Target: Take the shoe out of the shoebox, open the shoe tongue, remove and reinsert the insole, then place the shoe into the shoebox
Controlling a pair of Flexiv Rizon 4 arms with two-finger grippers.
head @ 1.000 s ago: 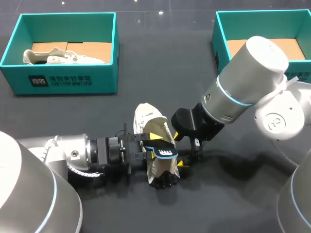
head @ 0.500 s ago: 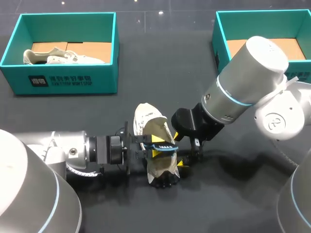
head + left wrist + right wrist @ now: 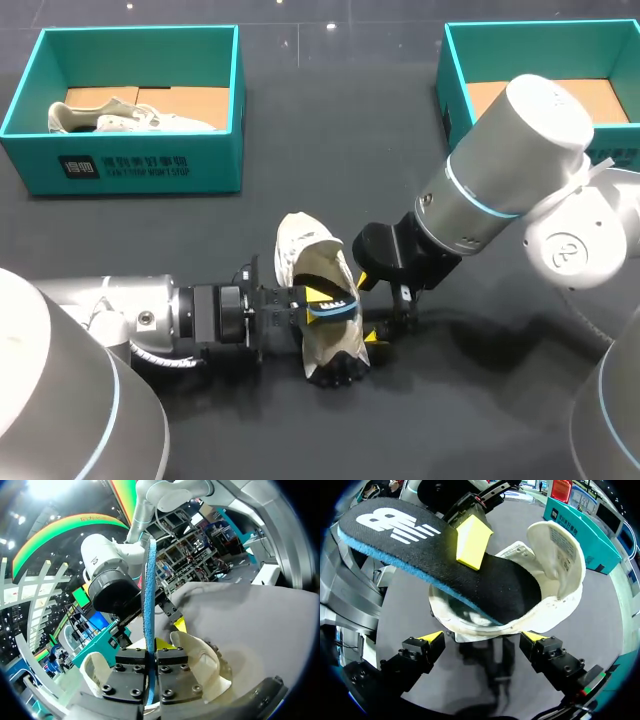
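Observation:
A white shoe lies on the dark table, its tongue folded up. A black insole with a blue edge sticks half out of its opening. My left gripper comes in from the side and is shut on the insole. In the left wrist view the insole stands edge-on, clamped in the left gripper. My right gripper is open beside the shoe. In the right wrist view its fingers are both along one long side of the shoe under the insole. I cannot tell if they touch the shoe.
A teal shoebox at the back left holds another pale shoe. A second teal shoebox stands at the back right, partly behind my right arm. Bare dark table lies between the boxes and the shoe.
My left gripper has shut on the insole. The insole has turned only a little. The right arm has not moved.

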